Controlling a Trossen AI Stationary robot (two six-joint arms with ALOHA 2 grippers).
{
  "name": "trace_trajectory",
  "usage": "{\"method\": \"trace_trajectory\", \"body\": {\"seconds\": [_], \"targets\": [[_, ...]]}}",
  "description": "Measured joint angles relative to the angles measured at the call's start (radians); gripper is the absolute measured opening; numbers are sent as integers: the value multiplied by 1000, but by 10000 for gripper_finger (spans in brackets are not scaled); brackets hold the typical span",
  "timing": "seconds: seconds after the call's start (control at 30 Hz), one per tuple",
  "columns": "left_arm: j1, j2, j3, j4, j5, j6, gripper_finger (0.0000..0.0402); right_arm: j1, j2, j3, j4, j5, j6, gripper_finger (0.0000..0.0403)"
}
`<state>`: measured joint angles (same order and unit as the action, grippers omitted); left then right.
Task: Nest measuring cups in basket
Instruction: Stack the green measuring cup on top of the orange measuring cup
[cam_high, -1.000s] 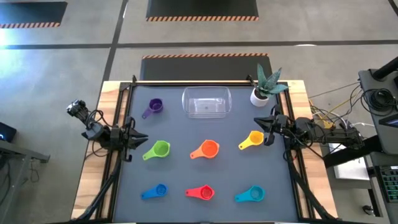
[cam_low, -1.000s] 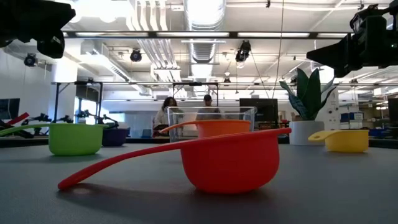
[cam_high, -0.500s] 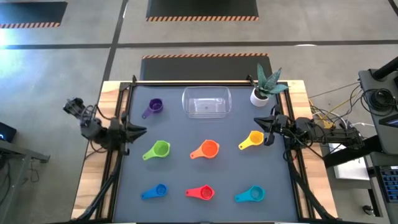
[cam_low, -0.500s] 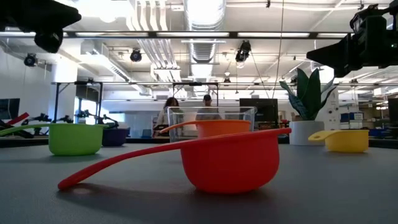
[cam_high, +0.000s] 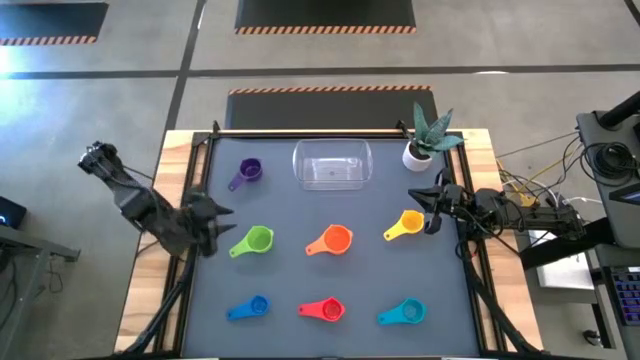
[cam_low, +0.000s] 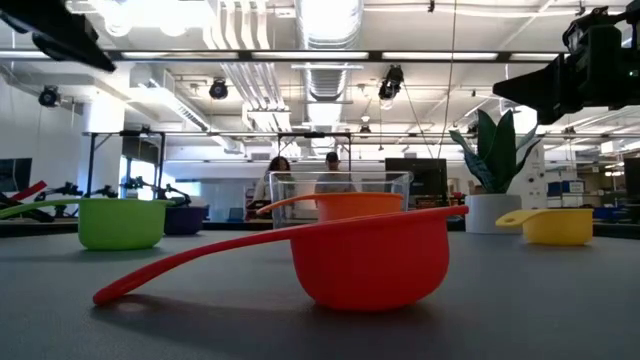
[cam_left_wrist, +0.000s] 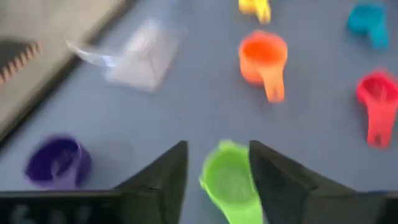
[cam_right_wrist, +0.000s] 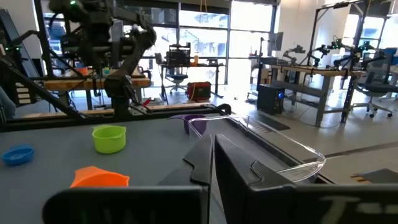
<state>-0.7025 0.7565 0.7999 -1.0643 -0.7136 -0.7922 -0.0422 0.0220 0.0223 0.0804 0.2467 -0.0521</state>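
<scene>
Seven measuring cups stand on the grey mat: purple (cam_high: 248, 172), green (cam_high: 255, 240), orange (cam_high: 333, 240), yellow (cam_high: 408, 224), blue (cam_high: 252, 307), red (cam_high: 325, 311) and teal (cam_high: 405, 313). The clear basket (cam_high: 332, 165) stands near the far edge, with no cup in it. My left gripper (cam_high: 214, 226) hangs open above the mat just left of the green cup; in the left wrist view its gripper (cam_left_wrist: 217, 177) frames the green cup (cam_left_wrist: 230, 183) without touching it. My right gripper (cam_high: 428, 208) waits shut at the right edge, beside the yellow cup.
A white plant pot (cam_high: 418, 152) with a spiky plant stands at the far right corner, right of the basket. Black frame rails run along the mat's left and right edges. Bare mat lies between the cup rows. People stand in the room far behind the table.
My left arm has risen and swung its wrist up and toward the table's left, tipping the fingers down toward the green cup. In the low view it has climbed almost out of the picture. No cup has moved.
</scene>
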Motion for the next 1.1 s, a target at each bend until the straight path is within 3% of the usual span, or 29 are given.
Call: {"method": "trace_trajectory", "body": {"seconds": [0.17,0.33,0.67,0.87,1.1], "targets": [[0,170,-17,-4,151,-114,258,0,0,0,0,0,0,9],[1,260,-91,6,216,-243,296,0,0,0,0,0,0,9],[76,286,-242,208,312,-316,302,0,0,0,0,0,0,9],[131,291,-284,315,358,-243,302,0,0,0,0,0,0,9],[158,350,-298,317,359,-191,293,0,0,0,0,0,0,9]]}}
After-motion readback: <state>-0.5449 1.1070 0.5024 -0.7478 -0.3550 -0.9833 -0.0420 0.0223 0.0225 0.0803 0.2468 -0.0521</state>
